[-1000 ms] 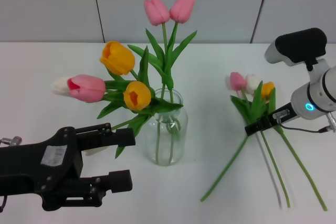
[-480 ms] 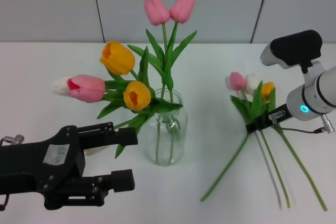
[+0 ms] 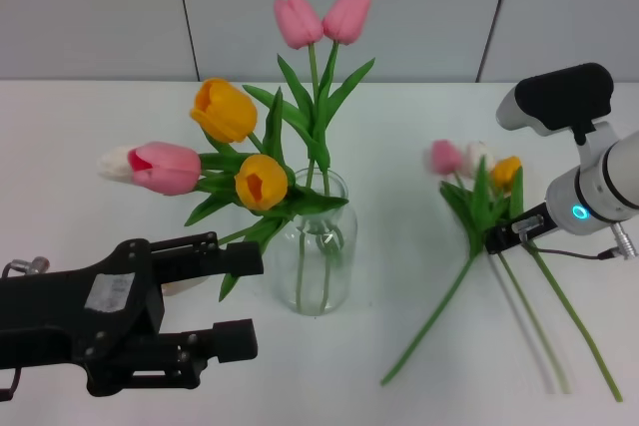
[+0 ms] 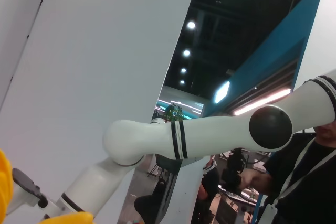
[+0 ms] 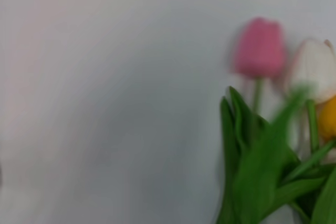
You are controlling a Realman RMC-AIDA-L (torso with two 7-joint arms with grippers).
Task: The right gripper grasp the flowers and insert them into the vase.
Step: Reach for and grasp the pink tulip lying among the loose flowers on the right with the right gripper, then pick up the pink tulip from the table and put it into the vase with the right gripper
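Observation:
Three flowers lie bunched on the white table at the right: a pink tulip (image 3: 443, 157), a white one (image 3: 478, 155) and a small orange one (image 3: 506, 170), their long green stems (image 3: 436, 315) fanning toward the front edge. My right gripper (image 3: 496, 238) is across the stems just below the leaves and is closing; the heads look blurred. The right wrist view shows the pink tulip (image 5: 261, 49), the white one (image 5: 315, 71) and green leaves (image 5: 261, 176) up close. The clear glass vase (image 3: 316, 249) stands mid-table holding several tulips. My left gripper (image 3: 246, 299) hovers open at the front left, beside the vase.
Tulip heads and leaves (image 3: 224, 110) spread left and upward from the vase, over the left arm. A grey panelled wall (image 3: 90, 7) runs behind the table. The left wrist view shows a white robot arm (image 4: 178, 139) and a hall beyond.
My right gripper has shifted slightly right and toward the front along the stems. The flower heads have moved a little and now look blurred. The left arm has barely moved.

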